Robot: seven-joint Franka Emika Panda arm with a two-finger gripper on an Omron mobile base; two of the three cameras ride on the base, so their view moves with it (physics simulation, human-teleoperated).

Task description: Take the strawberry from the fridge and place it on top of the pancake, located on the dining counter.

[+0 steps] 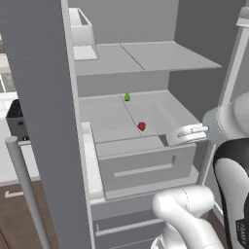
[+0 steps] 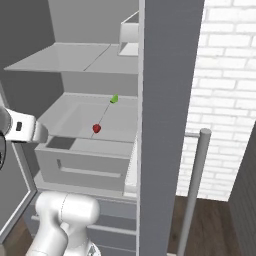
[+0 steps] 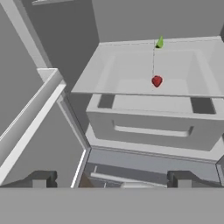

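Fridge (image 1: 39,97) stands w/ doors open, grey interior exposed. Upper shelf (image 1: 146,56) light grey, a door bin (image 1: 80,29) up high at the side. Below it a lower shelf (image 1: 160,112) over a drawer (image 1: 146,165) w/ a slot handle. Strawberry (image 1: 141,126) sits on that lower shelf toward the front, by the centre seam. Small green item (image 1: 127,97) on the same shelf further back, well apart from the berry. Tool (image 3: 111,179) out in front of the drawer, fingers spread wide apart, holding nothing, aimed at the shelf.
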